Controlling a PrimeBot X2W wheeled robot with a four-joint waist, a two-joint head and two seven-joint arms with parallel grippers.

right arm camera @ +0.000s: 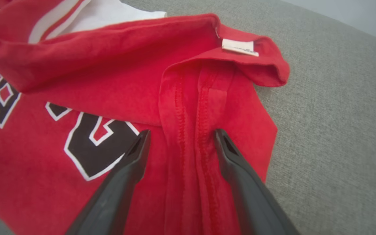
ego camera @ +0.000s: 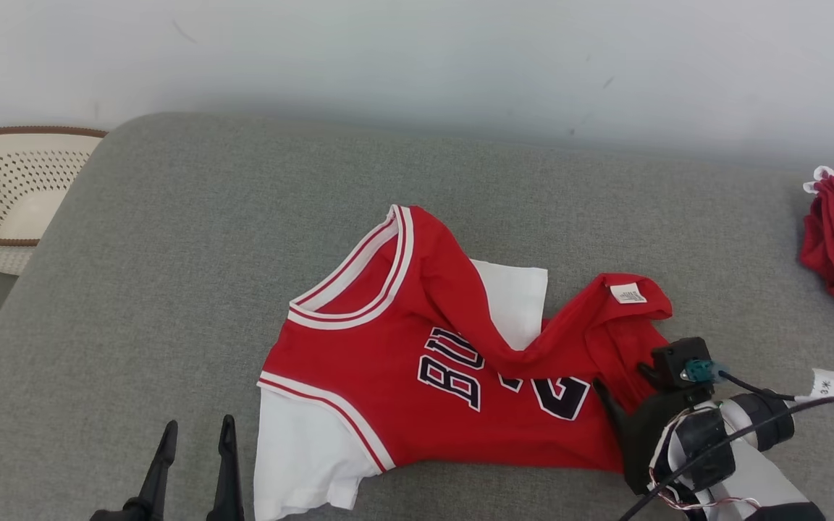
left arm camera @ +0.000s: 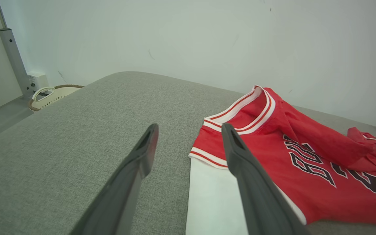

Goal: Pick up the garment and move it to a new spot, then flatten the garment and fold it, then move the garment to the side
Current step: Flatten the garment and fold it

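**A:** Where's the shirt, and what are your grippers doing?

**B:** It lies rumpled in the middle of the grey cushion, collar toward my left. A ridge of cloth runs across the chest, and the hem is turned over on the right with the label showing. Both grippers are wide open and hold nothing. My right gripper has a finger on either side of that doubled hem. My left gripper hovers over bare cushion just beside the white sleeve.

**A:** So flattening is the job?

**B:** I judge so (folding over that ridge would only lock it in). I'd close the right on the stitched edge and take the sleeve with the left. Then I'd draw the two apart, low and slow, so the cloth slides instead of bunching.

**A:** Any risk?

**B:** Pinching only the top layer and flipping it over.
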